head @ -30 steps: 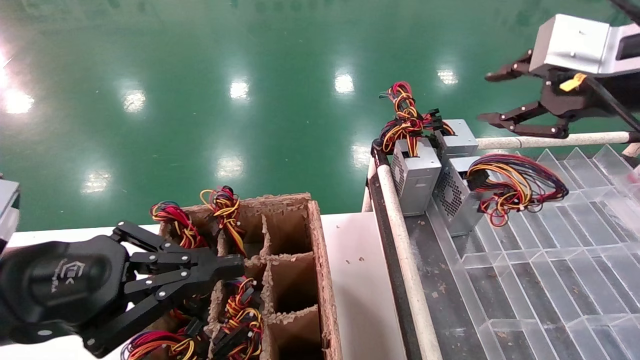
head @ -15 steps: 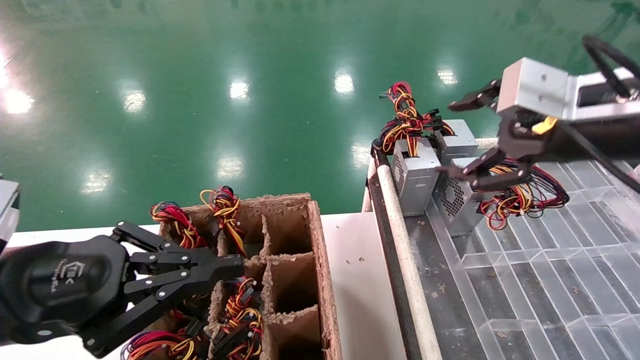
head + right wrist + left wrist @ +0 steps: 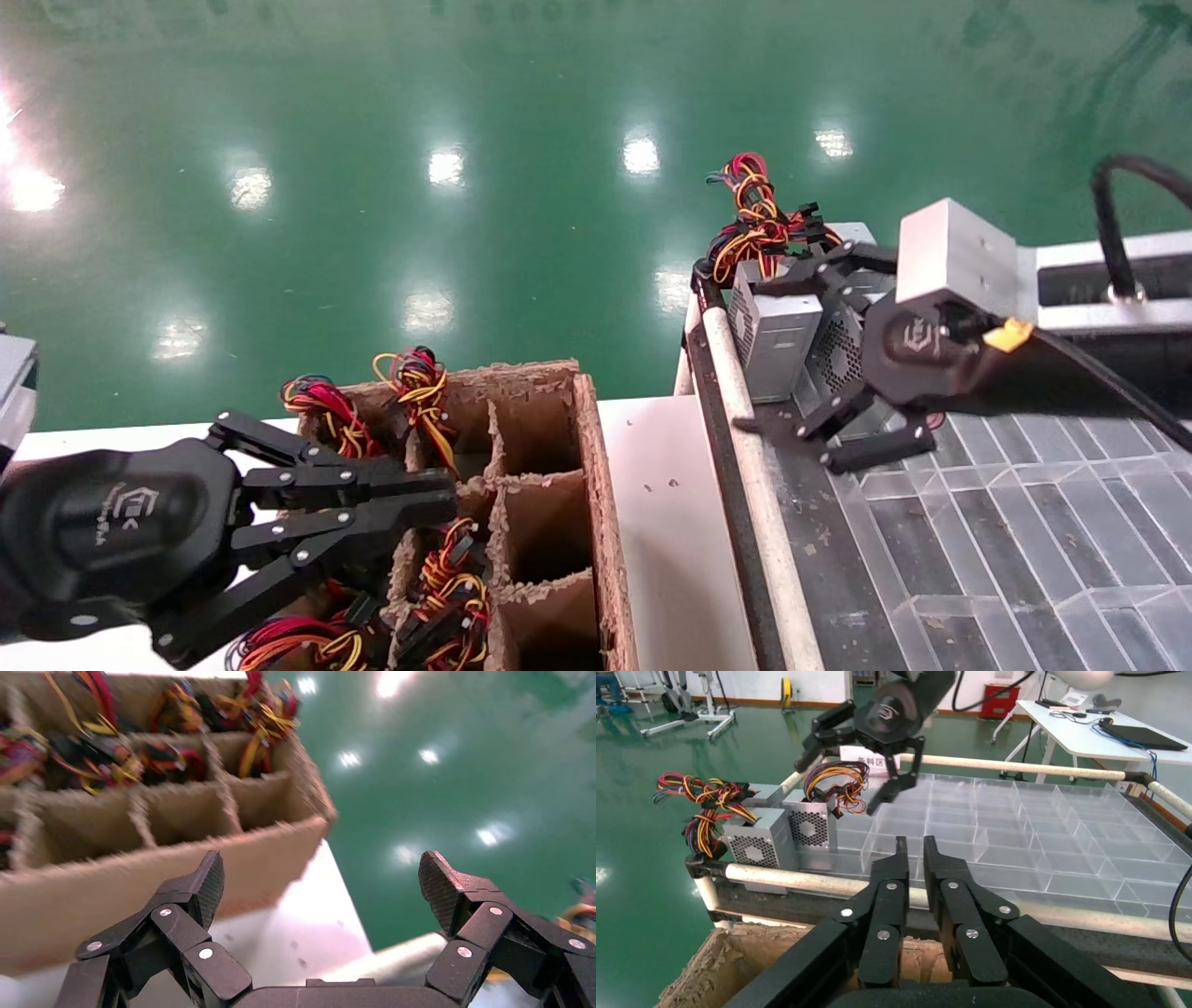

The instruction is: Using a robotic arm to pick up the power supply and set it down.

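Note:
Three grey power supplies point(image 3: 778, 331) point(image 3: 754, 846) stand at the far-left corner of the clear divider tray point(image 3: 1024, 522), their coloured wires point(image 3: 759, 224) sticking up. My right gripper point(image 3: 750, 356) point(image 3: 323, 881) hangs open over them, partly covering them. Nothing is between its fingers point(image 3: 439, 878); its wrist view looks past them to the cardboard box. My left gripper point(image 3: 445, 494) point(image 3: 912, 843) is shut and empty, held over the brown cardboard box point(image 3: 596, 485). More wire bundles point(image 3: 419, 382) poke out of that box's cells.
A white padded rail point(image 3: 745, 410) point(image 3: 807, 878) edges the tray. A strip of white table point(image 3: 652, 485) lies between rail and cardboard box point(image 3: 162, 874). The box's right-hand cells point(image 3: 545, 531) hold nothing. Green floor lies beyond.
My right gripper has come down from the tray's far right to over the power supplies, staying open and now covering one's wires. The left arm has not moved.

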`<act>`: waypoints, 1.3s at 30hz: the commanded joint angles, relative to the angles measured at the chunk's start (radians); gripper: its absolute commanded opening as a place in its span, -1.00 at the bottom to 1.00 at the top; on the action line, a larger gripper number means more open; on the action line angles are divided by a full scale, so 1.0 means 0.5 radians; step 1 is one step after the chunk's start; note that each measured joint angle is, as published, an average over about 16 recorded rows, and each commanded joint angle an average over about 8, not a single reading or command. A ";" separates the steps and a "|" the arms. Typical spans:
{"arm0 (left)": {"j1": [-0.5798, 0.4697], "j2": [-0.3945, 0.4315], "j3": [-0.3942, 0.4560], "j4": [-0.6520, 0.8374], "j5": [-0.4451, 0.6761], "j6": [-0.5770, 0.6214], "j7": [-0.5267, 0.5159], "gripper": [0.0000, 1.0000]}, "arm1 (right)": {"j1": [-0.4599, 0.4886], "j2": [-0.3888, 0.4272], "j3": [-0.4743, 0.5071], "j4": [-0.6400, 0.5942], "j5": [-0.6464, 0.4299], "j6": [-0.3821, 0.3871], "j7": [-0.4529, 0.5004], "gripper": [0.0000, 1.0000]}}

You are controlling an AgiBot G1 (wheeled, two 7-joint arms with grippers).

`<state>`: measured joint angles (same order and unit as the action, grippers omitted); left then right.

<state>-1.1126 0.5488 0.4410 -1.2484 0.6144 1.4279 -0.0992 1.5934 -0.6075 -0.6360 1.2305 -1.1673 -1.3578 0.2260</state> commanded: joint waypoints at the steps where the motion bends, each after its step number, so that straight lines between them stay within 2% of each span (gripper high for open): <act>1: 0.000 0.000 0.000 0.000 0.000 0.000 0.000 1.00 | -0.064 0.000 0.044 0.007 0.054 -0.017 -0.005 1.00; 28: 0.000 0.000 0.000 0.000 0.000 0.000 0.000 1.00 | -0.931 -0.007 0.640 0.096 0.784 -0.247 -0.069 1.00; 33: 0.000 0.000 0.000 0.000 0.000 0.000 0.000 1.00 | -1.054 -0.007 0.723 0.108 0.887 -0.279 -0.078 1.00; 39: 0.001 0.000 0.000 0.001 0.000 -0.001 0.000 1.00 | -1.097 -0.007 0.754 0.113 0.926 -0.291 -0.080 1.00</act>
<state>-1.1124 0.5488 0.4410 -1.2481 0.6144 1.4277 -0.0992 1.0525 -0.6110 -0.2644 1.2861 -0.7114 -1.5010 0.1863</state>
